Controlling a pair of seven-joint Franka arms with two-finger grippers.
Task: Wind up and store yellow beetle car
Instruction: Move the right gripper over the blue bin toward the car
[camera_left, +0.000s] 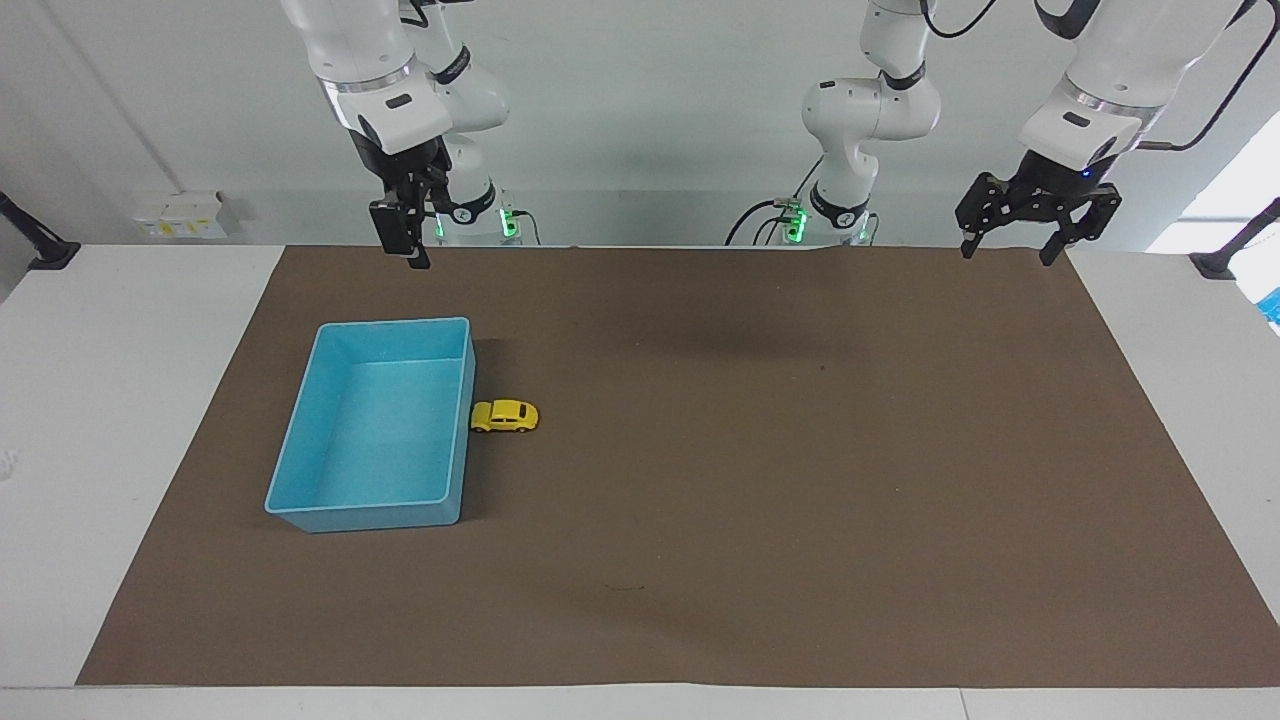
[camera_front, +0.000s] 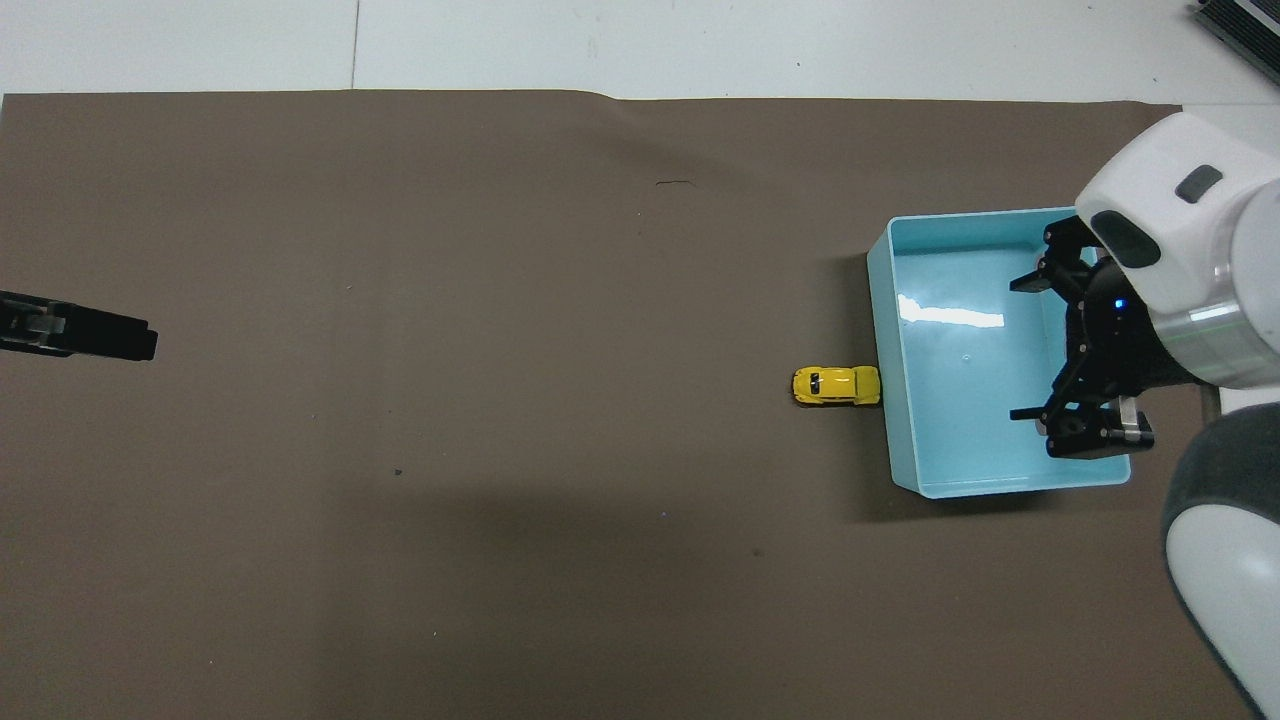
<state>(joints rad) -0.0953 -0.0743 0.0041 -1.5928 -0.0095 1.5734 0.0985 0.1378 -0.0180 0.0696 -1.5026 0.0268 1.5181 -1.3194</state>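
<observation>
The yellow beetle car (camera_left: 505, 416) (camera_front: 836, 386) stands on its wheels on the brown mat, one end against the long wall of the light blue bin (camera_left: 370, 515) (camera_front: 880, 330), on the side toward the left arm's end. The bin holds nothing. My right gripper (camera_left: 405, 235) (camera_front: 1040, 348) hangs high in the air, open and holding nothing; seen from overhead it covers part of the bin. My left gripper (camera_left: 1006, 252) (camera_front: 130, 340) waits raised over the middle of the mat's edge at the left arm's end, open and holding nothing.
The brown mat (camera_left: 800, 450) covers most of the white table (camera_left: 100, 400). Apart from the bin and the car, only bare mat shows. A small white box (camera_left: 180, 213) sits at the wall past the right arm's end.
</observation>
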